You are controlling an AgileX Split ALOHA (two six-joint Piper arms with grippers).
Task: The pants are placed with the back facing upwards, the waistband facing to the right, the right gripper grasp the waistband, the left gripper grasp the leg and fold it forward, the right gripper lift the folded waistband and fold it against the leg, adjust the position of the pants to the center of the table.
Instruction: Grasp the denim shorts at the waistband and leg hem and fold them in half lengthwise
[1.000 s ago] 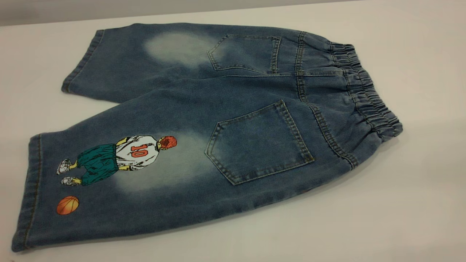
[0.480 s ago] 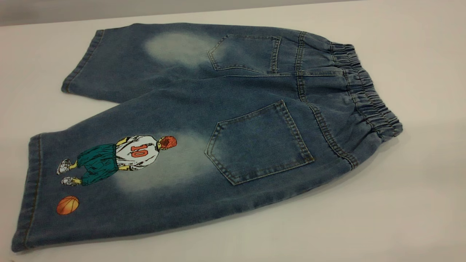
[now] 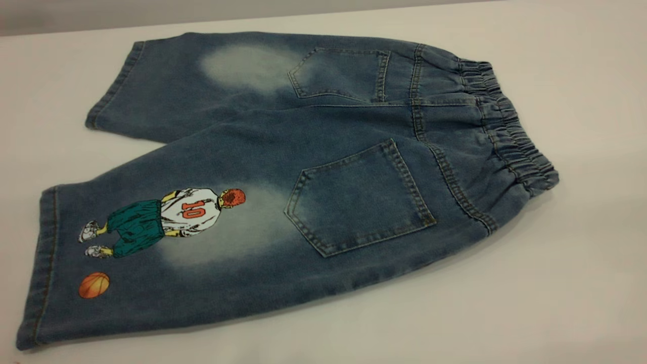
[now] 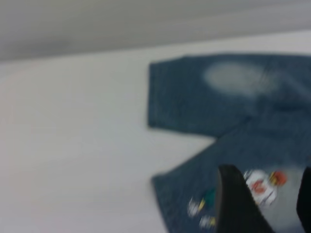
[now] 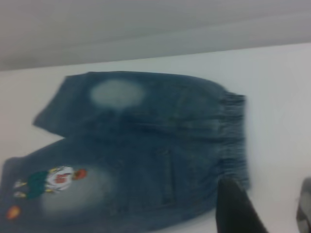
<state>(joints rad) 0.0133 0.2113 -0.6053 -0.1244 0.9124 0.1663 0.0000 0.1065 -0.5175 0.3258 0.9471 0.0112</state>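
The pants [image 3: 323, 167] lie flat on the table [image 3: 556, 303], back pockets up. The ruffled waistband [image 3: 510, 131] is at the right, and the printed leg [image 3: 151, 242] is at the near left. No gripper shows in the exterior view. In the left wrist view my left gripper [image 4: 269, 204] hovers open above the printed leg [image 4: 233, 160], with the basketball-player print visible between its fingers. In the right wrist view my right gripper [image 5: 269, 208] hangs open above the bare table, just beside the waistband [image 5: 235, 141]. Neither gripper holds any cloth.
The unprinted leg [image 3: 167, 91] lies at the far left, spread apart from the printed one. Bare white table surrounds the pants, with a wide strip at the right [image 3: 596, 151]. The table's far edge [image 3: 101, 28] runs behind the pants.
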